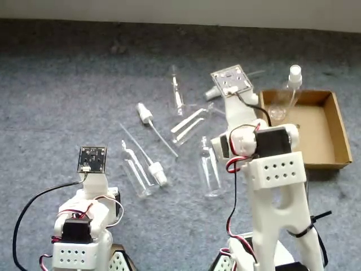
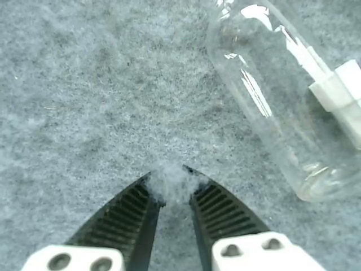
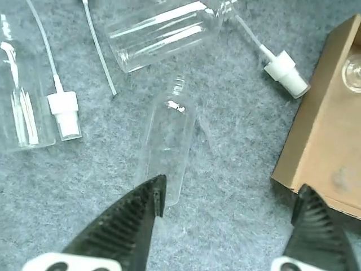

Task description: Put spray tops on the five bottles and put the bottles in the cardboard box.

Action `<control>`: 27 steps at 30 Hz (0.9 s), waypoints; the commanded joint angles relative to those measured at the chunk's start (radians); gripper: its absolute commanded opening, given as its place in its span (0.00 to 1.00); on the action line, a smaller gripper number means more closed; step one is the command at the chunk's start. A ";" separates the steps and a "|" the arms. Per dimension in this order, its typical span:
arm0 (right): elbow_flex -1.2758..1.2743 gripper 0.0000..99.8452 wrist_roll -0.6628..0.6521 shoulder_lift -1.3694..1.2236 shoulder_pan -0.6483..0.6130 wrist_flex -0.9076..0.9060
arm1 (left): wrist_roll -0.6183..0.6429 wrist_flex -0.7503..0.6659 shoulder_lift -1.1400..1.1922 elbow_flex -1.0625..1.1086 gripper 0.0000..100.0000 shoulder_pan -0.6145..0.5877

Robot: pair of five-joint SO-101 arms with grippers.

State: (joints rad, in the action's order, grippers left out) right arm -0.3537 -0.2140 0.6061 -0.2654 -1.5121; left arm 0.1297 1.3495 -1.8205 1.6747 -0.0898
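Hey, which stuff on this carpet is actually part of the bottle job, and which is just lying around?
Part of the job:
- capped bottle standing in the cardboard box
- four uncapped bottles lying flat
- loose spray tops

Just there:
- grey carpet under everything
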 commanded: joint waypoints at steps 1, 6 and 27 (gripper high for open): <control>-0.124 0.32 -0.003 0.084 0.012 0.145 | -0.009 -0.017 -0.007 0.019 0.01 0.019; -0.346 0.32 -0.003 0.159 0.010 0.346 | -0.009 -0.017 -0.007 0.019 0.01 0.019; -0.627 0.32 0.160 0.220 0.010 0.555 | -0.009 -0.015 -0.007 0.019 0.01 0.019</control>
State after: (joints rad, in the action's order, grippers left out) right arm -0.9812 -0.0836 0.8040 -0.2654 -0.9766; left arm 0.1297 1.3495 -1.8205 1.6747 -0.0898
